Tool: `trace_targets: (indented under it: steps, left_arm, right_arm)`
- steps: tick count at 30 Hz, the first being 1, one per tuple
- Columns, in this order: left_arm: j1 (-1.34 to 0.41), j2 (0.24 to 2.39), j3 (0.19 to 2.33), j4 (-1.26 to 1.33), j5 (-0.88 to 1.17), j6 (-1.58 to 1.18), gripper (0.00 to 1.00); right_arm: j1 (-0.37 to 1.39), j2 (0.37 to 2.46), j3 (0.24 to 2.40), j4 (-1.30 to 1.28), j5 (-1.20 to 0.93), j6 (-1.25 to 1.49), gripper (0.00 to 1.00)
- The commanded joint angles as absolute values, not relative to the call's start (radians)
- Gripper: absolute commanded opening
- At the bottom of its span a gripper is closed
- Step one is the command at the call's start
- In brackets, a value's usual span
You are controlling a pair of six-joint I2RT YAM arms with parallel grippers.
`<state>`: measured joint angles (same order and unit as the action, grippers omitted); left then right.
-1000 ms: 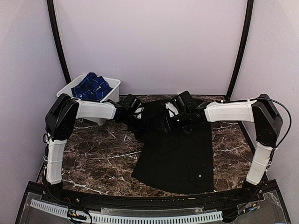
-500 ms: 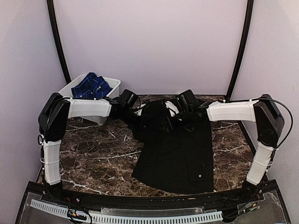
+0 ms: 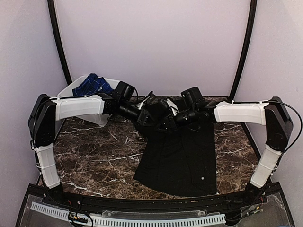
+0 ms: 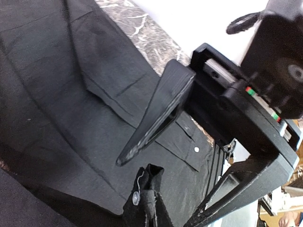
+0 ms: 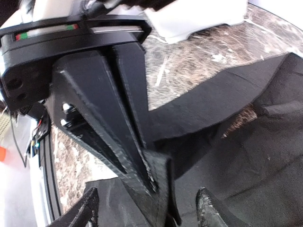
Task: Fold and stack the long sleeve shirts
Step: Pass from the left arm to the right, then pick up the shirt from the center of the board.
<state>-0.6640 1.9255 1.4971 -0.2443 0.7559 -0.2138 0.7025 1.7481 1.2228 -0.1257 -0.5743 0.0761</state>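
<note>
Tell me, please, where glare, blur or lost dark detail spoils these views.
Top external: evenly lit, yet the black shirt shows little fold detail. Left wrist: the wall is blown out white, the shirt sharp. Right wrist: the top-left corner is smeared, and the left gripper looms close.

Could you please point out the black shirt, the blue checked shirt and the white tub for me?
black shirt (image 3: 184, 156), top view, its flat lower body.
blue shirt (image 3: 92, 85), top view, middle of the bunched cloth.
tub (image 3: 112, 83), top view, its right rim.
</note>
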Motion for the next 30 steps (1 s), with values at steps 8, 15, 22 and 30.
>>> trace_targets:
  steps: [8, 15, 22, 30]
  left_arm:
    - [-0.666, 1.877, 1.510, -0.236, 0.819, -0.180, 0.00]
    - [-0.664, 1.854, 1.496, -0.187, 0.734, -0.244, 0.20]
    - [-0.659, 1.791, 1.493, -0.182, 0.558, -0.332, 0.59]
    - [-0.637, 1.709, 1.448, -0.355, 0.247, -0.452, 0.62]
  right_arm:
    - [0.738, 1.753, 1.216, -0.058, -0.622, 0.145, 0.17]
    - [0.738, 1.722, 1.203, -0.074, -0.543, 0.200, 0.00]
    - [0.734, 1.674, 1.263, -0.197, -0.224, 0.287, 0.00]
    - [0.690, 1.589, 1.345, -0.443, 0.295, 0.457, 0.00]
